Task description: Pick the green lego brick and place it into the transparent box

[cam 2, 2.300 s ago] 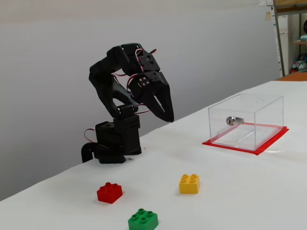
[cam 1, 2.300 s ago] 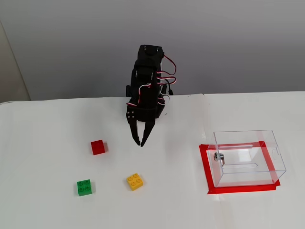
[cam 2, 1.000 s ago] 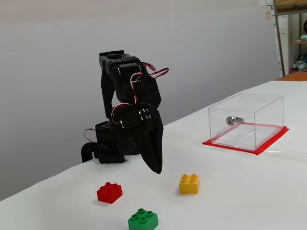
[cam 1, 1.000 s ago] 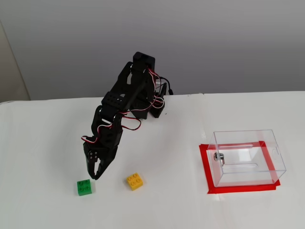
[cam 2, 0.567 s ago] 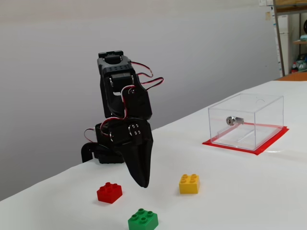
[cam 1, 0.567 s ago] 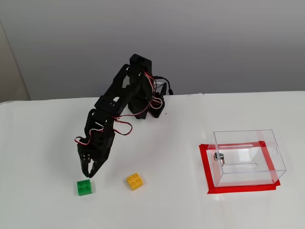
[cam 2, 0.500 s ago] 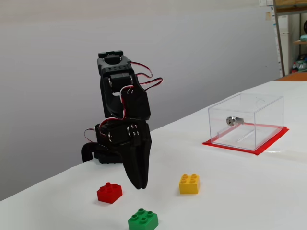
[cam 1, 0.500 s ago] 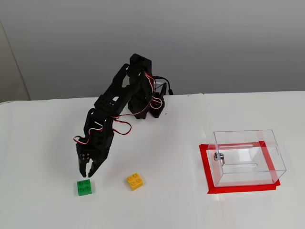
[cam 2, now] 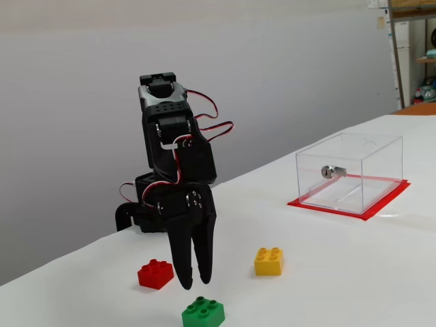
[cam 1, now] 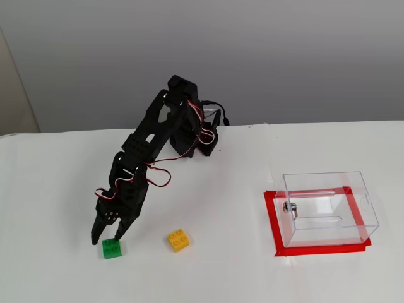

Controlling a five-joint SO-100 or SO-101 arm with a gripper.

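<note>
Fixed views, two of them, show a white bench (cam 1: 57,189) with one black arm reaching down toward the lower left of the frame. In the higher view, the gripper (cam 1: 106,238) points down with its two fingers spread a little and nothing between them. The green lego brick (cam 1: 113,248) sits on the bench right at the fingertips, just below and slightly right of them; I cannot tell whether a finger touches it. In the lower side view, the gripper (cam 2: 194,281) hangs a short way above the green lego brick (cam 2: 203,313), which lies lower in the frame than the tips, so the coming move looks like a short descent. A red brick (cam 2: 156,273) shows left of the gripper in this view only. A yellow brick (cam 1: 179,239) lies further right. The transparent box (cam 1: 328,208) stands well apart at the right, on a red-taped outline (cam 1: 273,221), apparently empty.
</note>
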